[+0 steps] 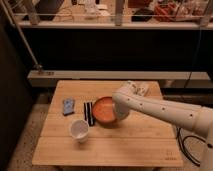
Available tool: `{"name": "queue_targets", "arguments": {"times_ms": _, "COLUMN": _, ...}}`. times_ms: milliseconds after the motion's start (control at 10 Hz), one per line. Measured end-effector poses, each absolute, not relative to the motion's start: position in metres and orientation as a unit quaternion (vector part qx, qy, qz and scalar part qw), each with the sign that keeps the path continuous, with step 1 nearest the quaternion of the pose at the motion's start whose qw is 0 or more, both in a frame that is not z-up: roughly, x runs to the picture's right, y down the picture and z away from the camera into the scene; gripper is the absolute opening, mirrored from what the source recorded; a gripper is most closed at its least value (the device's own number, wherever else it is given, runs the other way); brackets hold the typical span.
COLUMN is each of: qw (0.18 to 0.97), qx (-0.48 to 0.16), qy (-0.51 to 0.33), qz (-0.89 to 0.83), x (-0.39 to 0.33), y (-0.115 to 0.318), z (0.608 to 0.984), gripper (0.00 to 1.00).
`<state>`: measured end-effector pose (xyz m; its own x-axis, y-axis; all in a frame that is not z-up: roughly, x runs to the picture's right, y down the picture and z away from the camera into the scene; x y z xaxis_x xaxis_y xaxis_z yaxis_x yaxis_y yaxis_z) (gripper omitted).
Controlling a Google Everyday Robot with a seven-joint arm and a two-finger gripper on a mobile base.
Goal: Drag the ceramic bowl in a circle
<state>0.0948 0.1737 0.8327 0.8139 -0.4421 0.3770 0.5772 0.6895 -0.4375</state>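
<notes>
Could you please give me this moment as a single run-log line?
hand: shut, down at ceramic bowl rim | ceramic bowl: upright on table | grasp: cannot tell

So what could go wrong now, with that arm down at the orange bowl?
The gripper is down at the right edge of the ceramic bowl.
1. The dark bar lies just beside the bowl's left side, so a leftward sweep would likely shove it.
2. The white cup stands near the bowl's front left and might get knocked over.
</notes>
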Motion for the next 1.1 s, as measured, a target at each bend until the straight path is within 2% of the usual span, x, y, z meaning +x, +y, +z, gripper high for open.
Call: {"name": "queue_targets", "arguments": {"times_ms": 1100, "qw": 0.926, "qx": -0.274, "qy": -0.118, "qz": -0.232, "x": 0.116, "y": 0.161, "z": 0.854, "gripper": 0.07}}
